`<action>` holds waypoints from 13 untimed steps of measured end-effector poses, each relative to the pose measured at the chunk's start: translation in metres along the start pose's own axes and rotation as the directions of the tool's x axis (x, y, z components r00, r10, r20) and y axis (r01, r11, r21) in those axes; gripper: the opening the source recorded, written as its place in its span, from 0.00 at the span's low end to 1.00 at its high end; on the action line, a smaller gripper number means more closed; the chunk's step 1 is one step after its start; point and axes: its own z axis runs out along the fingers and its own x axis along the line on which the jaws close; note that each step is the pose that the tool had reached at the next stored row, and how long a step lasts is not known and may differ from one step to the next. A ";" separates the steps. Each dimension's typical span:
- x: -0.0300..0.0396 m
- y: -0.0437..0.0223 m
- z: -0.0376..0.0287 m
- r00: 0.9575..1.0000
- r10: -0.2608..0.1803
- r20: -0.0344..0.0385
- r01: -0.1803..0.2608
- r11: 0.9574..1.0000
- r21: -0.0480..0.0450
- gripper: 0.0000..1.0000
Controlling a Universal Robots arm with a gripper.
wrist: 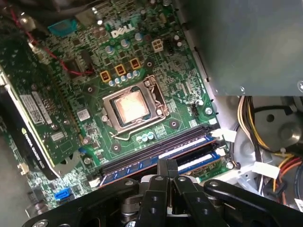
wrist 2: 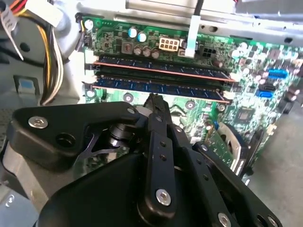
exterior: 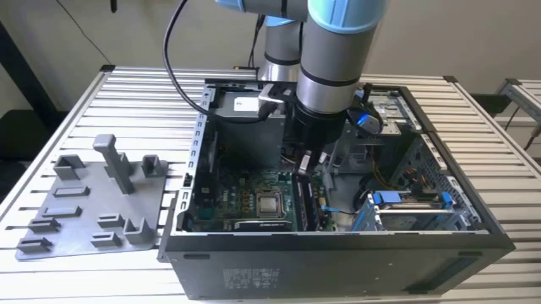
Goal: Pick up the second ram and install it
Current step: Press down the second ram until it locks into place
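My gripper [exterior: 306,166] reaches down inside the open computer case [exterior: 338,253], over the memory slots on the green motherboard [wrist: 94,61]. Its black fingertips [wrist 2: 154,100] are pressed together, and I see nothing between them. Two long, thin rams stand on edge in neighbouring slots. The second ram [wrist 2: 156,88], a dark blue board with black chips, lies right at the tips of my gripper [wrist: 166,165]. In the first wrist view it runs as a blue strip [wrist: 137,165] just beyond them. The other stick [wrist 2: 161,66] sits one slot farther away.
The CPU socket [wrist: 130,106] lies beside the slots, with an expansion card [wrist: 38,113] past it. Yellow and black power cables [wrist: 255,123] hang by the slot ends. A grey holder tray with upright posts [exterior: 93,202] lies outside the case on the exterior view's left. A drive cage [exterior: 406,209] fills the right.
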 end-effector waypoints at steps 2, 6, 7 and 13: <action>0.0000 0.0000 0.0005 0.999 -0.038 0.000 0.038 0.999 0.000 0.11; 0.0000 0.0001 0.0014 0.994 -0.109 0.001 0.109 0.994 -0.001 0.11; 0.0000 0.0001 0.0016 0.992 -0.127 0.001 0.127 0.992 -0.001 0.11; 0.0000 0.0001 0.0030 0.972 -0.234 0.002 0.234 0.972 -0.002 0.11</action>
